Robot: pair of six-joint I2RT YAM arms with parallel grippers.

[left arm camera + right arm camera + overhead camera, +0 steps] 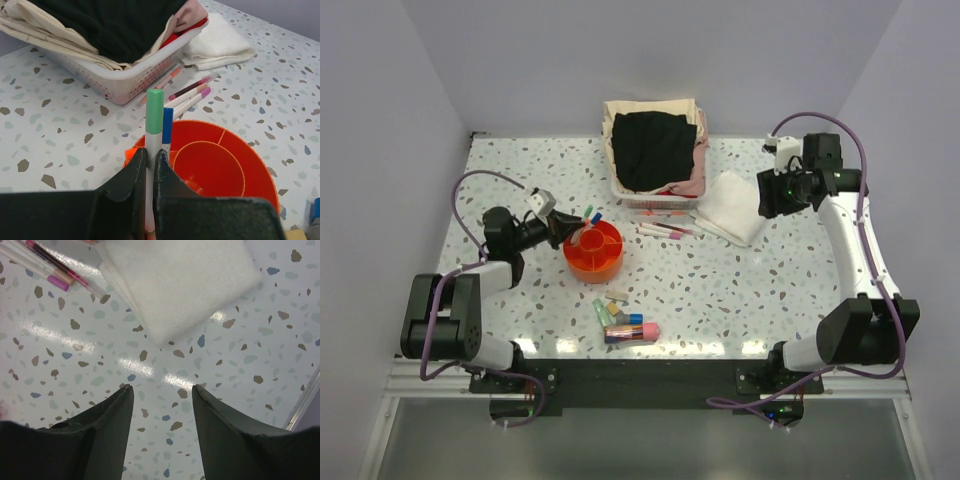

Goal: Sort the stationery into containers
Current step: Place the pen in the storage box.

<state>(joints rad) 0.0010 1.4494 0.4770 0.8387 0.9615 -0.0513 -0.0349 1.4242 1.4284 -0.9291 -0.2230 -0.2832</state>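
My left gripper (150, 152) is shut on a thin white pen with a green cap (154, 107), held over the left rim of the round orange tray (250, 165). A blue-capped pen (167, 125) stands just behind it at the tray's edge. In the top view the left gripper (565, 228) sits against the tray (610, 262). Several pink-capped pens (665, 230) lie by the basket. A pile of short coloured pieces (625, 322) lies near the front edge. My right gripper (162, 388) hangs open above bare table, nothing between its fingers.
A white basket of dark and pink clothes (653, 150) stands at the back centre. A folded white cloth (735, 207) lies to its right, just beyond the right gripper (767, 195). The pens (50, 265) show at the right wrist view's top left.
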